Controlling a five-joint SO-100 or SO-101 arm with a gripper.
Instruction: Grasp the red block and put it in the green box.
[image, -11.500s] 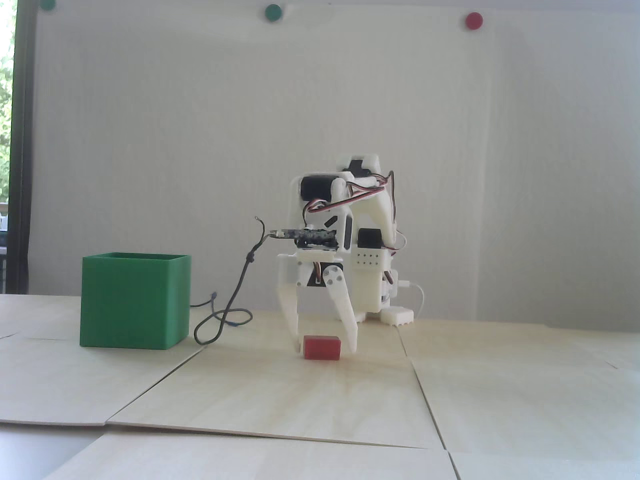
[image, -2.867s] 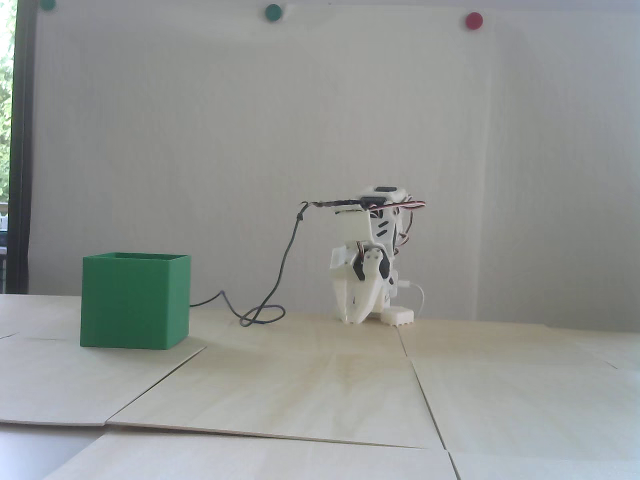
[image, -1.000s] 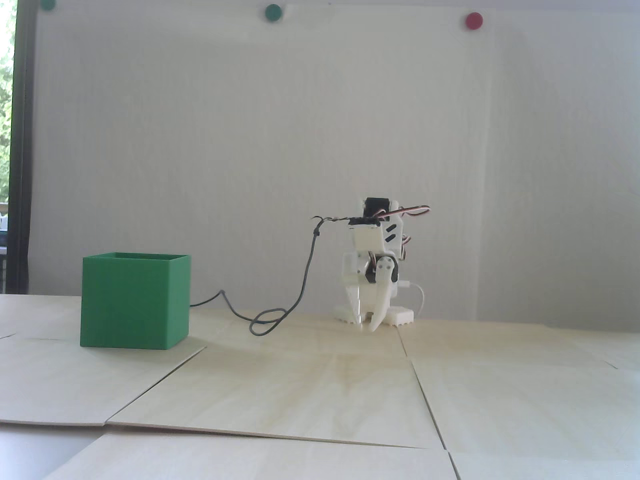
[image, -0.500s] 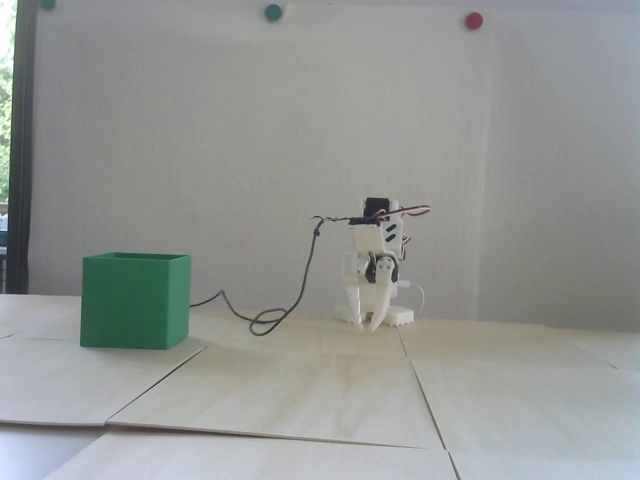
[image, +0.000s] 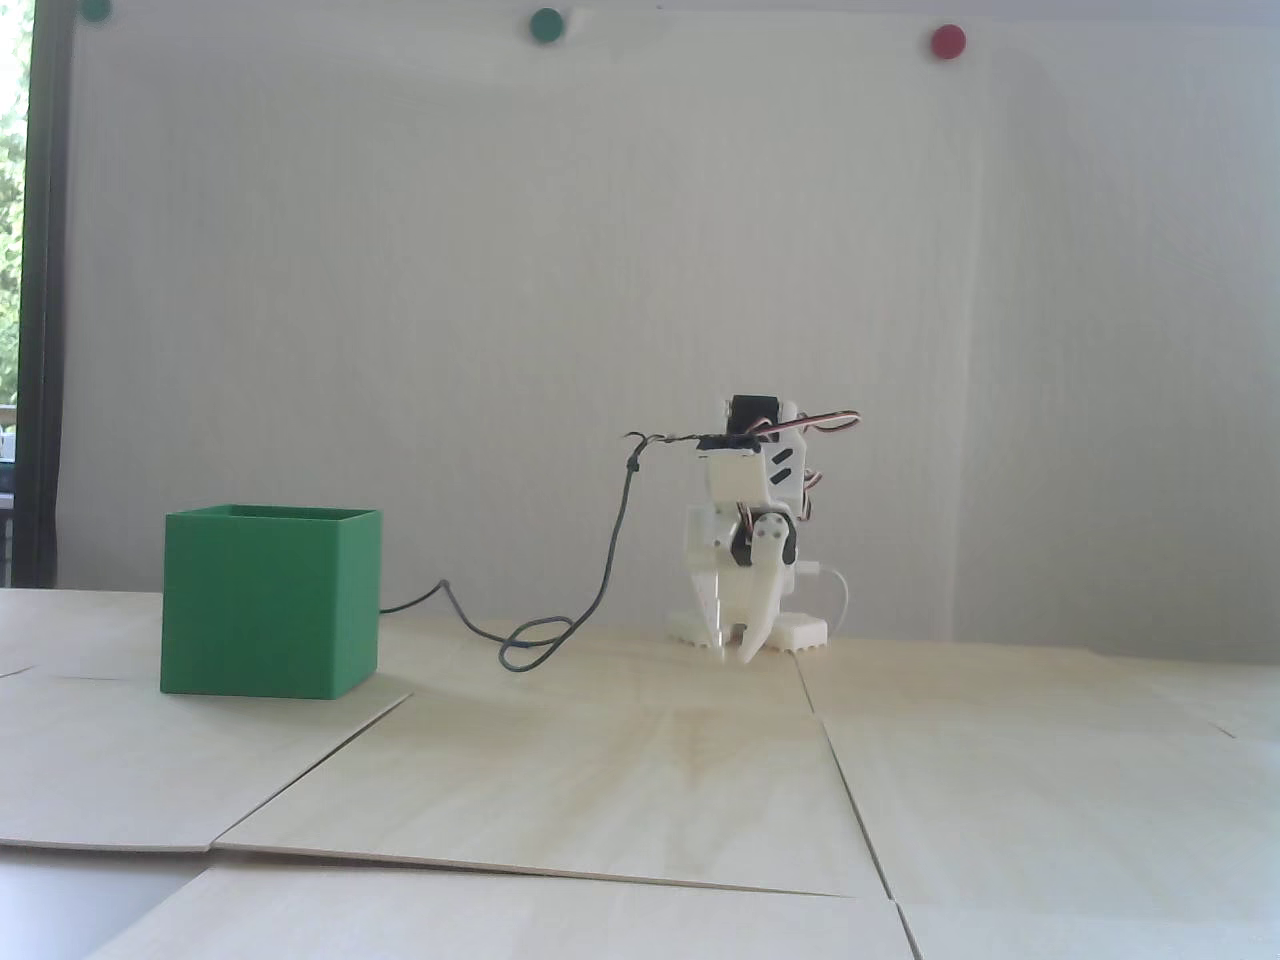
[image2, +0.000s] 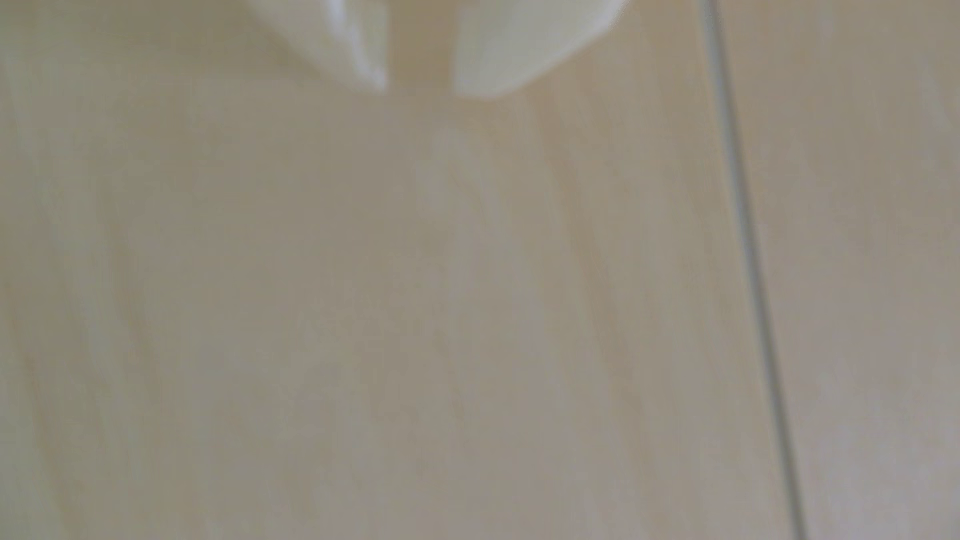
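Bare table (image: 640, 780) beside green box (image: 265, 610)

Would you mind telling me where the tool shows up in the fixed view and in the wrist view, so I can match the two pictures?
Fixed view: the tool is right of centre, tips down near the table, far right of the green box.
Wrist view: the tool enters from the top edge, middle; blurred, with a narrow gap between its tips.
Shared landmark: the dark seam between boards, just right of the tool in both.
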